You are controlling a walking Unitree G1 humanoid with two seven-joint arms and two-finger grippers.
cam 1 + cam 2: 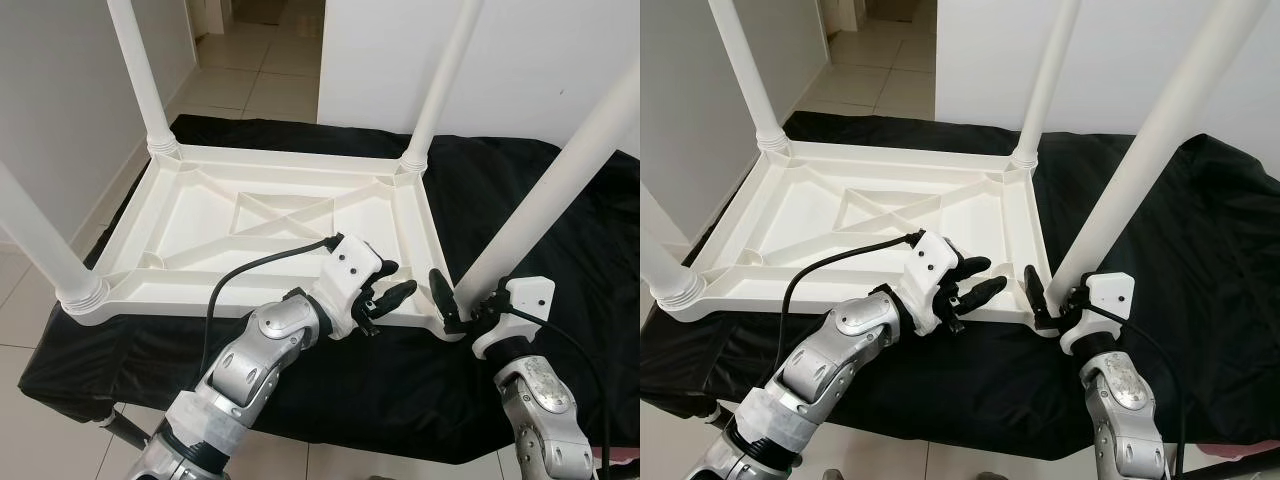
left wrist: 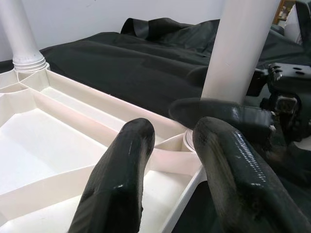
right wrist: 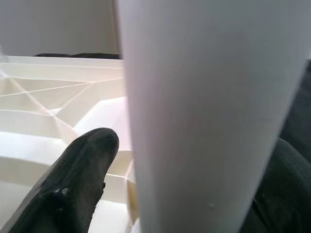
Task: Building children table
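Right gripper is straddling the base of the near-right table leg, fingers spread w/ the leg between them; in the right wrist view one black finger is sitting just beside the white leg, the other showing only at the edge behind it. Whether pads are actually pressing the leg: can't tell. Left gripper is hovering over the near rim of the tabletop, just left of that same corner, fingers narrowly parted & holding nothing; left wrist view is showing both fingers w/ a slim gap, pointing toward the leg socket.

White plastic tabletop is lying upside down, ribbed underside up w/ an X brace in the middle. Four legs are standing up from its corners: far-left leg, far-right leg, near-left leg & the near-right one. Table is resting on a black cloth covering a low surface. Tiled floor is running off at the far side; white walls left & right.
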